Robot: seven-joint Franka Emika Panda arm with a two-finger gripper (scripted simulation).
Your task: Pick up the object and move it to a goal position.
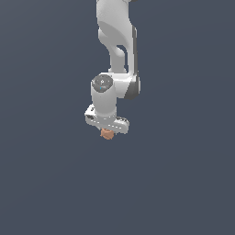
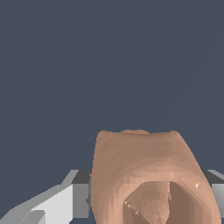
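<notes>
The object (image 1: 107, 134) is a tiny orange-brown lump that peeks out just below my white gripper (image 1: 108, 132) in the exterior view. In the wrist view the object (image 2: 144, 162) fills the space between my fingers (image 2: 52, 203), close to the camera, and its hollow opening shows. The gripper is shut on it, with a grey finger pressed against each side. The fingertips are hidden by the hand in the exterior view.
The white arm (image 1: 117, 50) reaches in from the top of the exterior view. Everything around is a flat dark blue-grey surface (image 1: 183, 183) with no other objects in sight.
</notes>
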